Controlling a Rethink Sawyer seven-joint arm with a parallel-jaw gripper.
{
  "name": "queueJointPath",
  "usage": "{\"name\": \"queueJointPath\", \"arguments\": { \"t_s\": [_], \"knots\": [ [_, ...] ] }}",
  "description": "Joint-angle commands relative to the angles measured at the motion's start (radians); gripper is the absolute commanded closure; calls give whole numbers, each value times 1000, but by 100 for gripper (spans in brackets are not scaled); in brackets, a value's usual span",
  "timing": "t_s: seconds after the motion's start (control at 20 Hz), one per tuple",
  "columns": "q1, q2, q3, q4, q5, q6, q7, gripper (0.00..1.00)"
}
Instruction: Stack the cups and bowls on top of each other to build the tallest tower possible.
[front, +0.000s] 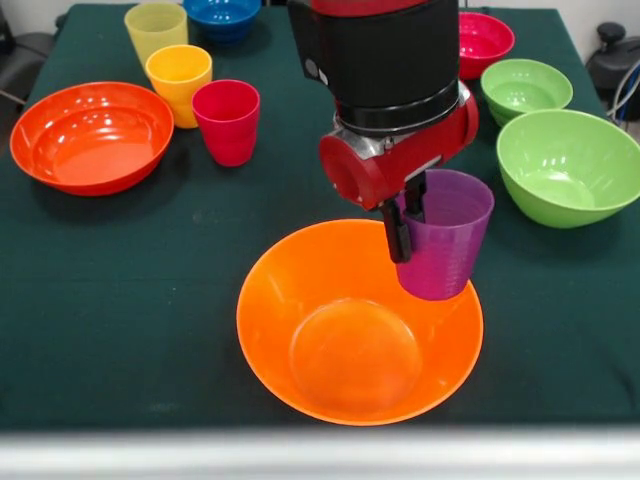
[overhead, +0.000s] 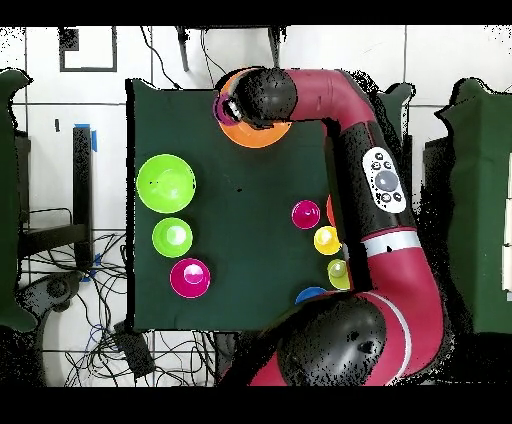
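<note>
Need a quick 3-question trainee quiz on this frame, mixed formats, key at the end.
1. True or false: the gripper grips the purple cup by its rim, one finger inside.
2. The purple cup hangs over the rim of which bowl? A) large green bowl B) large yellow-orange bowl C) small blue bowl
3. Fill in: the three cups standing together are pale yellow, yellow-orange and ____.

Key: 1 true; 2 B; 3 red-pink.
</note>
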Motion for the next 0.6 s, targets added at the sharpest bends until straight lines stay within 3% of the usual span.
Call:
{"name": "queueJointPath", "arguments": {
  "t_s": [0.05,0.6],
  "knots": [
    [-23,31,-5,-31,-107,40,-400,100],
    [-50,59,14,-39,-130,23,-440,100]
  ]
}}
